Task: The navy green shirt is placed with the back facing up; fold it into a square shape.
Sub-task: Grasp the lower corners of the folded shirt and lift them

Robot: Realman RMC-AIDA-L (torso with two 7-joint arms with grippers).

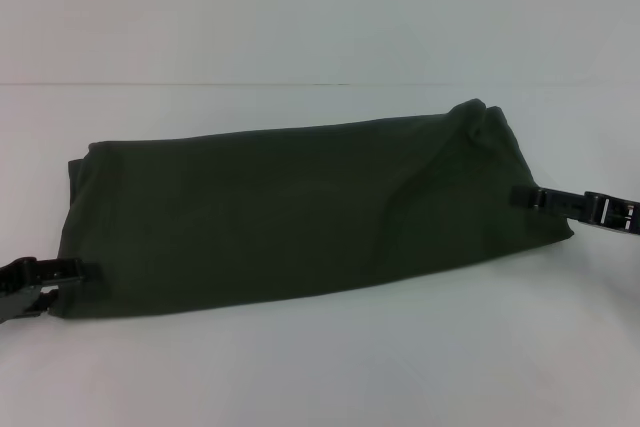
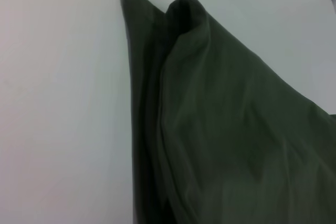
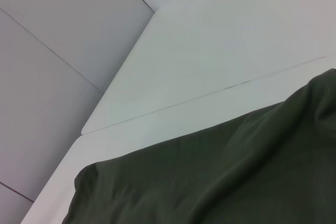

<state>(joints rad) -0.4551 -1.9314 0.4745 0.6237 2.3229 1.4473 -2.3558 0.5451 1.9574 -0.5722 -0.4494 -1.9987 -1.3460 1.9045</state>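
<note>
The navy green shirt [image 1: 300, 212], a large dark olive cotton garment already folded into a long band, is laid across the white table [image 1: 320, 367], running from the robot's near left to its far right. Its right end is humped and lifted slightly; in the left wrist view the left end [image 2: 220, 129] is seen in soft stacked layers with a raised peak. The left gripper [image 1: 62, 272], a black two-fingered tool, is met at the near left corner of the band, its tips touching the cloth edge; it is starting to close on that corner, but is still open and has not yet pinched it. The right gripper [image 1: 535, 198], black with a metal-coloured wrist, is pressed to the right end, and its jaws are open there. The step in hand is judged to be the crosswise fold that shortens the band toward a square. For this to be done well, both ends should be held with all layers caught, one end lifted and carried over the other evenly, and the edges matched before release, so that no layer slips out. No brand, label or lettering is visible on the upturned cloth.
</note>
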